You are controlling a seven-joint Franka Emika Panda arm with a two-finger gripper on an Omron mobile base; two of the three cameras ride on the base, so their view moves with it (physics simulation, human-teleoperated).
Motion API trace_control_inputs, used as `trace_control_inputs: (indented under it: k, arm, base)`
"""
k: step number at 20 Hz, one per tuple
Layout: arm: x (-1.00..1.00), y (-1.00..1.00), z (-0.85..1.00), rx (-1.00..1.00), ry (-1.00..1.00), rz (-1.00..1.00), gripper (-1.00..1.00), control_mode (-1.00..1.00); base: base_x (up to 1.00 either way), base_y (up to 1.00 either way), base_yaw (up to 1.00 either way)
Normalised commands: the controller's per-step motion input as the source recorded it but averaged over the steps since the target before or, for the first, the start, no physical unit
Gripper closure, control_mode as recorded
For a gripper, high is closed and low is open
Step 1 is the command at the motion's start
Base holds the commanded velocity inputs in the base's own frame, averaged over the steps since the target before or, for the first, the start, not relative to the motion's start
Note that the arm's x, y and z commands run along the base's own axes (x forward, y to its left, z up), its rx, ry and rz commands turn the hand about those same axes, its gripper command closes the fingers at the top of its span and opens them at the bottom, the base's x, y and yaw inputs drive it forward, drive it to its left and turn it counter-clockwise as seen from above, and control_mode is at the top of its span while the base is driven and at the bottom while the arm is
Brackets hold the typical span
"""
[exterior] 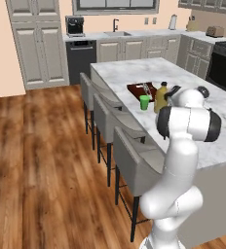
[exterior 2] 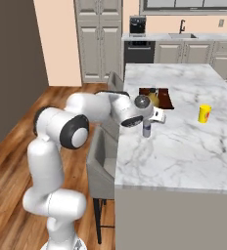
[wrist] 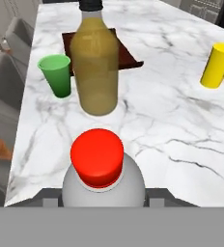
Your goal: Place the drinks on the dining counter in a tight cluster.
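Observation:
My gripper (wrist: 103, 198) is shut on a small pale bottle (wrist: 103, 181) with a red cap, low over the dining counter (wrist: 172, 125). From the right base view the gripper (exterior 2: 147, 124) holds this bottle (exterior 2: 146, 129) near the counter's stool-side edge; I cannot tell if its base touches the marble. Just beyond stands a tall amber bottle (wrist: 95, 67) with a black cap, also seen as the amber bottle (exterior: 161, 98) from the left. A squat yellow drink (wrist: 219, 65) stands apart on the far side; the yellow drink (exterior 2: 204, 113) carries an orange mark.
A green cup (wrist: 57, 75) stands beside the amber bottle, in front of a brown tray (wrist: 128, 53). Grey padded stools (exterior: 134, 160) line the counter's left side. A stove (exterior: 224, 68) sits to the right of the counter.

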Motion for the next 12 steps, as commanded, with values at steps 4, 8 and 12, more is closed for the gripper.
trace_control_inputs:
  k: [4,8,12]
  arm:
    - [0.47,-0.19,0.00,0.00,0.02,0.03,1.00,-1.00]
    - [0.55,-0.10,0.01,0.00,0.06,0.00,1.00,-1.00]
    - [0.57,-0.09,0.04,0.00,0.11,0.00,1.00,-1.00]
  base:
    - [0.00,0.00,0.00]
    - [0.00,0.00,0.00]
    - [0.00,0.00,0.00]
